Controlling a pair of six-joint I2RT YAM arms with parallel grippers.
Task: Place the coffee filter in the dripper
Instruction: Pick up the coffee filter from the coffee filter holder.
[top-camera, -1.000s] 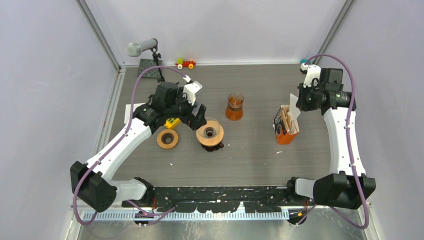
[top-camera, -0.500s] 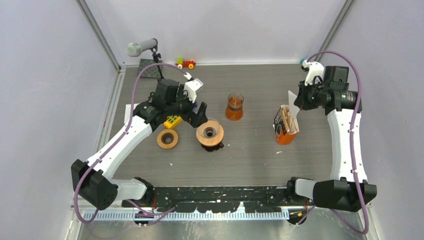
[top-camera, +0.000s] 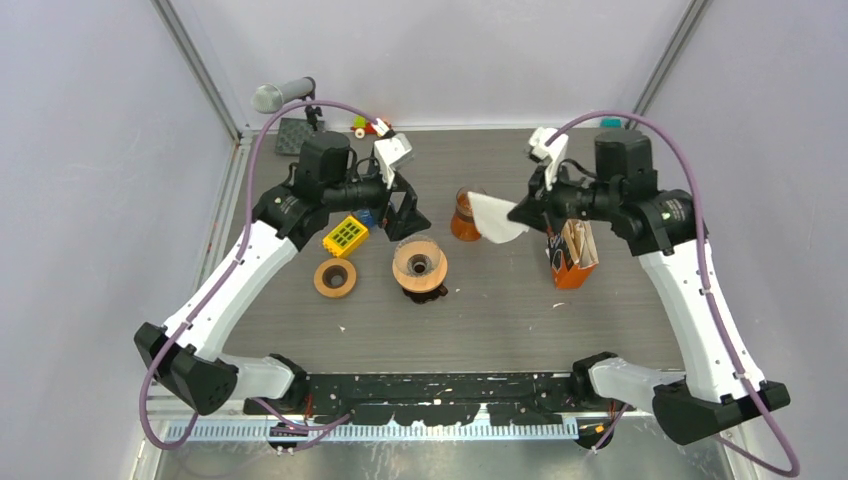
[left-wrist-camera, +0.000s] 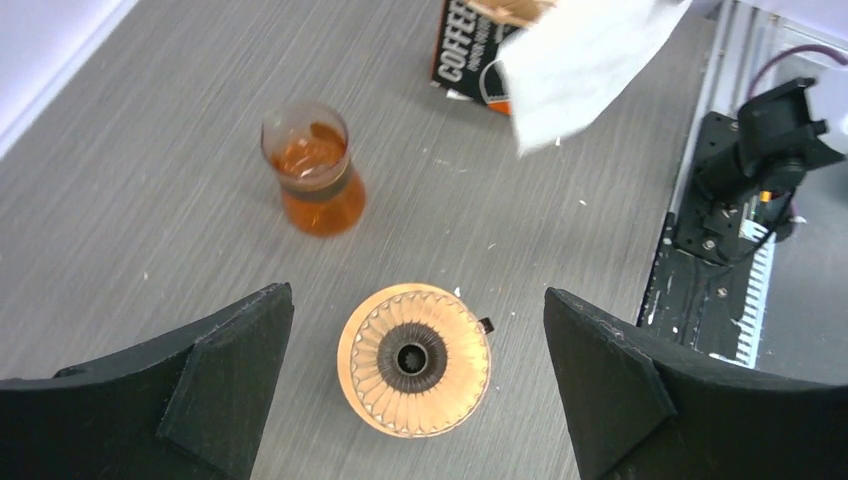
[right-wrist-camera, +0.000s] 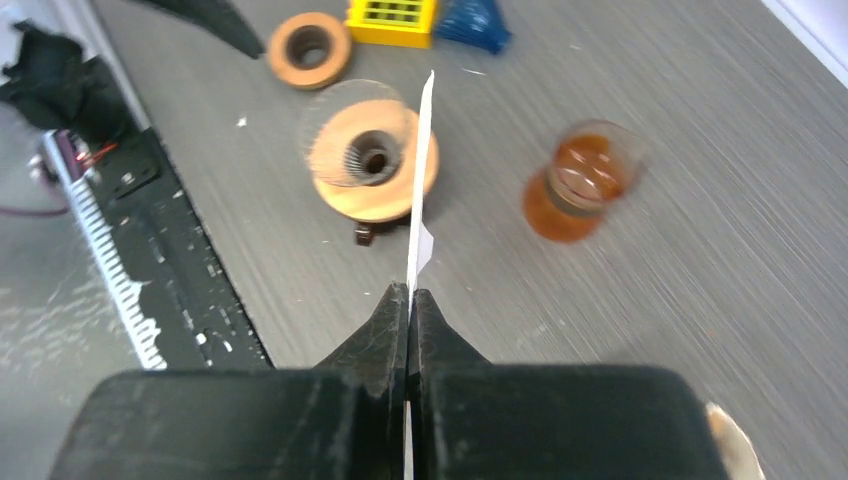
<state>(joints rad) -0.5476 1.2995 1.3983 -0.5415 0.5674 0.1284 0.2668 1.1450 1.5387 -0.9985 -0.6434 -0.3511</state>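
The dripper (top-camera: 420, 267) is a ribbed orange-brown cone on a dark base at mid table; it also shows in the left wrist view (left-wrist-camera: 414, 359) and the right wrist view (right-wrist-camera: 370, 158). My right gripper (top-camera: 520, 212) is shut on a white paper coffee filter (top-camera: 495, 217), held in the air right of the dripper; the filter shows edge-on in the right wrist view (right-wrist-camera: 420, 180) and broad in the left wrist view (left-wrist-camera: 585, 65). My left gripper (top-camera: 403, 210) is open and empty above the dripper, which lies between its fingers (left-wrist-camera: 215, 390).
An amber glass carafe (top-camera: 468, 213) stands behind the dripper. An orange box of coffee filters (top-camera: 571, 255) stands at the right. A yellow block (top-camera: 346, 236), an orange ring (top-camera: 334, 278), a microphone on a stand (top-camera: 284, 95) and a small toy car (top-camera: 371, 127) lie at the left and back.
My right gripper has pulled the filter out of the box and swung it left toward the carafe and dripper. My left gripper has lifted and shifted back, away from the yellow block.
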